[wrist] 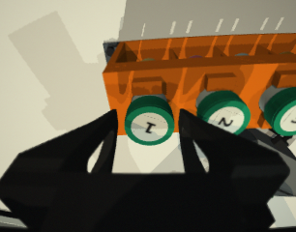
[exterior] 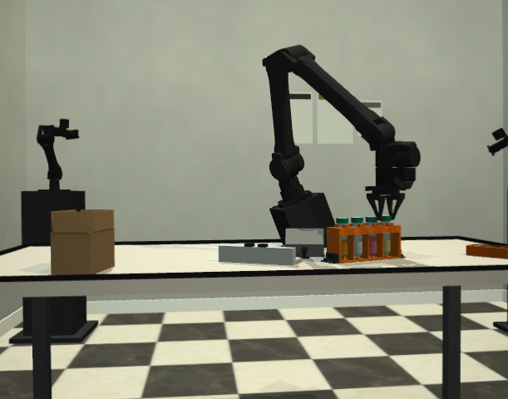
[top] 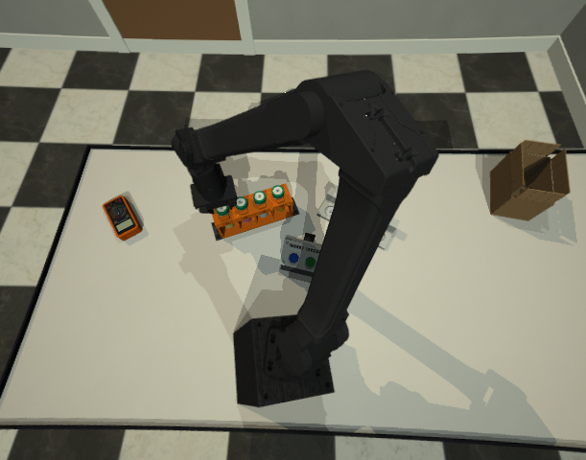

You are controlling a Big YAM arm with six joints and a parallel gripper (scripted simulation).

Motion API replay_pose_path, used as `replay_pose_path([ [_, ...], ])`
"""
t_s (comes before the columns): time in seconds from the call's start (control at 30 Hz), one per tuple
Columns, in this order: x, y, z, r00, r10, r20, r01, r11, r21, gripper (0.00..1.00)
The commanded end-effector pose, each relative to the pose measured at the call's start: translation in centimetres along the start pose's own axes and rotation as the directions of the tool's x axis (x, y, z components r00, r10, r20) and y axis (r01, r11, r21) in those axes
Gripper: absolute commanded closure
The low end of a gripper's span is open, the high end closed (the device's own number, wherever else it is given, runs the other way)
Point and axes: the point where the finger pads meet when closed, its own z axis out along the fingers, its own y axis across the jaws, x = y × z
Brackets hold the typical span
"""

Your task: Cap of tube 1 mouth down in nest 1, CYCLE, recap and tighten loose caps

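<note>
The orange decapping station [top: 253, 213] holds four tubes with green caps. The cap of tube 1 [wrist: 149, 120] is the leftmost and sits on its tube; it also shows in the overhead view [top: 222, 210]. My gripper [wrist: 148, 116] points straight down over it, with one finger on each side of the cap and a small gap on both sides. In the side view the fingertips [exterior: 386, 214] are at the cap's top. The gripper is half open and holds nothing. The caps of tube 2 [wrist: 224, 112] and tube 3 [wrist: 285, 111] are on. The key housing [top: 301, 257] shows the blue key [top: 293, 258] and the green key [top: 310, 262].
The cap tray [exterior: 257, 253] lies beyond the station and my arm hides most of it in the overhead view. An orange multimeter [top: 122, 217] lies to the left. A cardboard box [top: 529, 179] stands at the far right.
</note>
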Motion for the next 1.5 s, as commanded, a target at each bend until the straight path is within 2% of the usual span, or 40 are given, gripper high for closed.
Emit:
replay_pose_path([
  [0.0, -1.1, -0.2, -0.7, 0.961, 0.276, 0.027, -0.276, 0.961, -0.010, 0.51],
  [0.1, -0.9, -0.3, -0.7, 0.931, 0.365, 0.027, -0.365, 0.931, -0.012, 0.51],
  [0.13, -0.8, -0.3, -0.7, 0.902, 0.431, 0.025, -0.431, 0.902, -0.014, 0.51],
  [0.23, -0.9, -0.2, -0.8, 0.897, 0.441, 0.028, -0.441, 0.898, -0.016, 0.51],
  [0.3, -1.6, -0.1, -1.2, 0.814, 0.580, 0.032, -0.580, 0.814, -0.030, 0.51],
  [0.33, -1.7, -0.1, -1.2, 0.809, 0.587, 0.033, -0.586, 0.809, -0.031, 0.51],
  [0.37, -1.7, -0.1, -1.2, 0.765, 0.644, 0.029, -0.643, 0.765, -0.033, 0.51],
  [0.4, -1.8, -0.1, -1.2, 0.756, 0.654, 0.030, -0.653, 0.757, -0.034, 0.51],
  [0.43, -1.8, -0.2, -1.2, 0.710, 0.703, 0.026, -0.702, 0.711, -0.035, 0.51],
  [0.47, -1.9, -0.1, -1.3, 0.699, 0.715, 0.027, -0.714, 0.700, -0.038, 0.51],
  [0.5, -1.9, -0.1, -1.3, 0.651, 0.759, 0.024, -0.758, 0.652, -0.038, 0.51],
  [0.53, -1.9, -0.1, -1.3, 0.638, 0.770, 0.025, -0.769, 0.638, -0.041, 0.51],
  [0.57, -2.0, -0.1, -1.3, 0.587, 0.809, 0.021, -0.808, 0.588, -0.040, 0.51],
  [0.6, -2.0, 0.0, -1.3, 0.572, 0.820, 0.022, -0.819, 0.572, -0.043, 0.51],
  [0.63, -2.0, -0.1, -1.3, 0.520, 0.854, 0.017, -0.853, 0.520, -0.042, 0.51],
  [0.67, -2.1, -0.1, -1.3, 0.501, 0.865, 0.018, -0.864, 0.501, -0.045, 0.51],
  [0.7, -2.1, -0.1, -1.3, 0.448, 0.894, 0.014, -0.893, 0.448, -0.044, 0.51],
  [0.73, -2.2, -0.1, -1.3, 0.427, 0.904, 0.014, -0.903, 0.427, -0.047, 0.51],
  [0.8, -2.2, -0.1, -1.3, 0.427, 0.904, 0.014, -0.903, 0.427, -0.047, 0.51],
  [0.87, -2.3, 0.0, -1.4, 0.285, 0.959, 0.006, -0.957, 0.285, -0.047, 0.51],
  [0.9, -2.3, 0.0, -1.4, 0.264, 0.964, 0.006, -0.963, 0.264, -0.050, 0.51],
  [1.17, -2.1, -0.1, -1.4, 0.267, 0.964, 0.006, -0.963, 0.267, -0.044, 0.51],
  [1.2, -1.3, 0.0, -0.8, 0.286, 0.958, 0.004, -0.958, 0.286, -0.027, 1.00],
  [1.47, -1.3, 0.0, -0.8, 0.286, 0.958, 0.004, -0.958, 0.286, -0.027, 1.00],
])
